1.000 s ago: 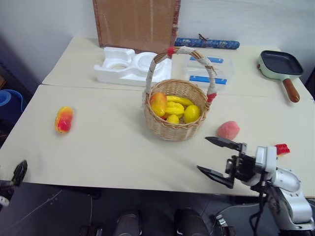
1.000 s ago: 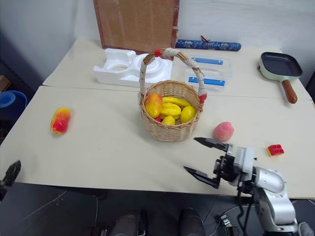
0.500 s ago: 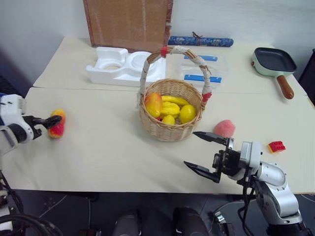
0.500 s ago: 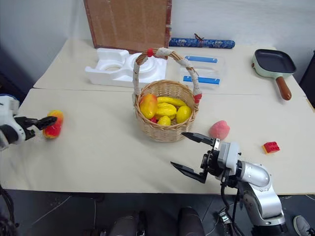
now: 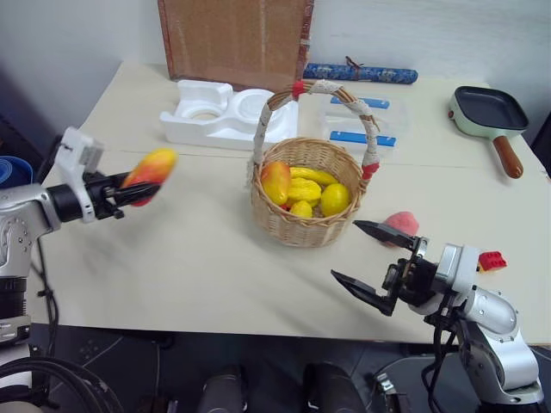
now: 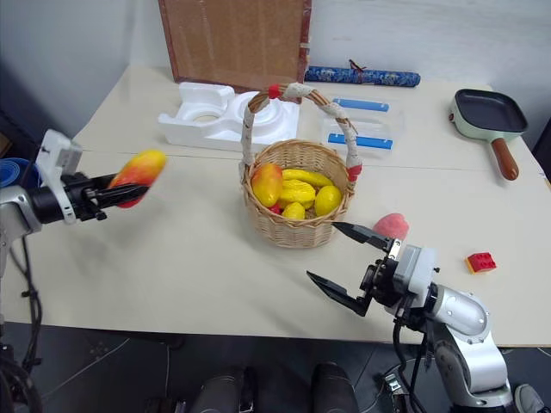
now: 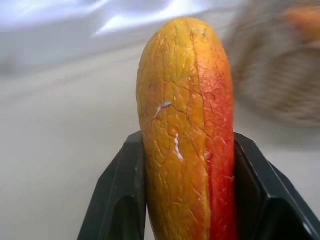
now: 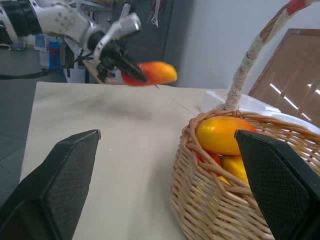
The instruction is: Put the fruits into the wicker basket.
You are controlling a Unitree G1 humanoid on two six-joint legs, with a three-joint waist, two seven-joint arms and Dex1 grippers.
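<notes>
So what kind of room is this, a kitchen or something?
More likely a lab or workshop set up for practice than a kitchen: plain tables pushed together, a white foam packing insert, a board leaning on the wall, and tools hanging in the right wrist view's background.

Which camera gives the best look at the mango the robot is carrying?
The left wrist view: the mango looms close, clamped between the left gripper fingers. The eye views and the right wrist view show it small, off the table.

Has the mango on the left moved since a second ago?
Yes. The mango has left the table and sits clamped in the left gripper, lifted and carried closer to the basket.
</notes>
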